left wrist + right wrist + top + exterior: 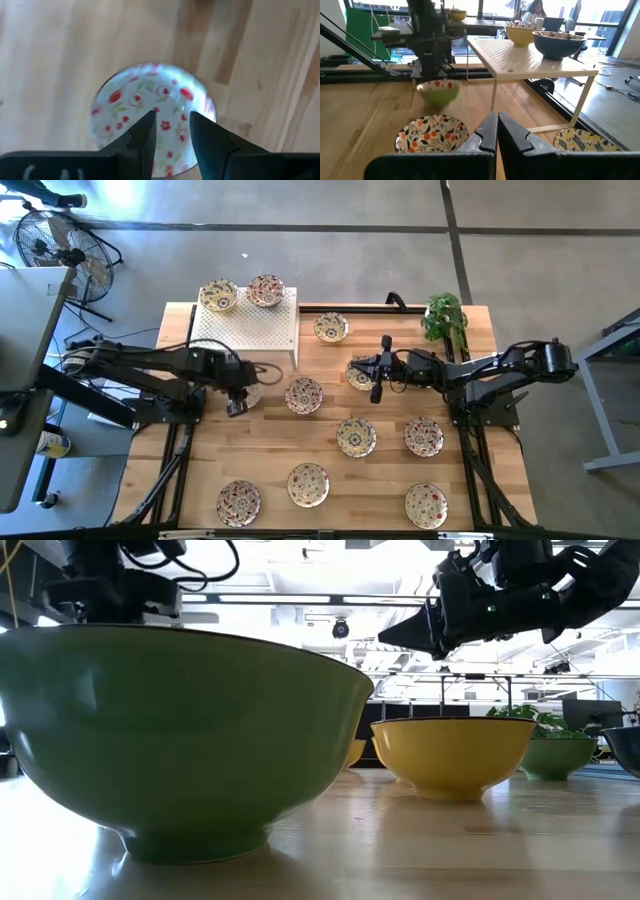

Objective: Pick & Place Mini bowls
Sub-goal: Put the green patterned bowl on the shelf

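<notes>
Several mini bowls with floral insides stand on the wooden table, such as one [304, 395] at the middle and one [356, 436] nearer. Two bowls [218, 296] [266, 290] sit on the white perforated rack [245, 330]. My left gripper [171, 122] is open and points down over a green-sided bowl [150, 105] with red flowers inside, next to the rack's leg; the right wrist view shows that bowl [437, 93] under it. My right gripper [497, 125] is shut and empty, level above another bowl [358, 375], pointing toward the table's left.
A potted green plant [445, 318] stands at the far right corner. The rack's leg [494, 95] is close to the left gripper. In the low view a green bowl [180, 730] fills the near field, with a yellow bowl [450, 755] behind it. A person sits in the room beyond.
</notes>
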